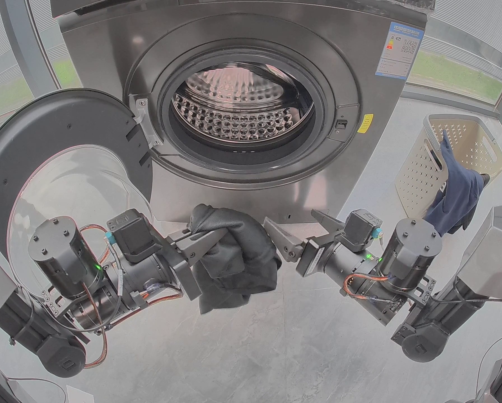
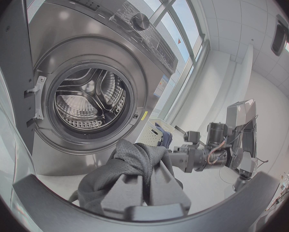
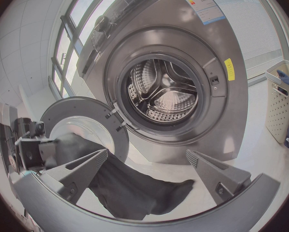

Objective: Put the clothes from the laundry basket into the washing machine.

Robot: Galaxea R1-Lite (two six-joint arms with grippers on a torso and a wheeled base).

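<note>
My left fingers [image 1: 203, 240] are pinched on a dark grey garment [image 1: 239, 256]. I hold it in the air in front of the washing machine [image 1: 340, 57], below the open drum [image 1: 242, 107] and near the swung-open door [image 1: 66, 135]. My left wrist view shows the bunched fold clamped between the 2 fingers, a grip the head view hides under cloth. My right fingers [image 1: 284, 242] are spread wide around nothing, close to the garment but apart from it. From my right wrist I see the garment's loose end hanging down toward the floor [image 1: 318, 342]. The head view shows the laundry basket [image 1: 419, 180] on the floor to the right of the machine. 1 blue garment [image 1: 458, 194] is draped over its rim.
</note>
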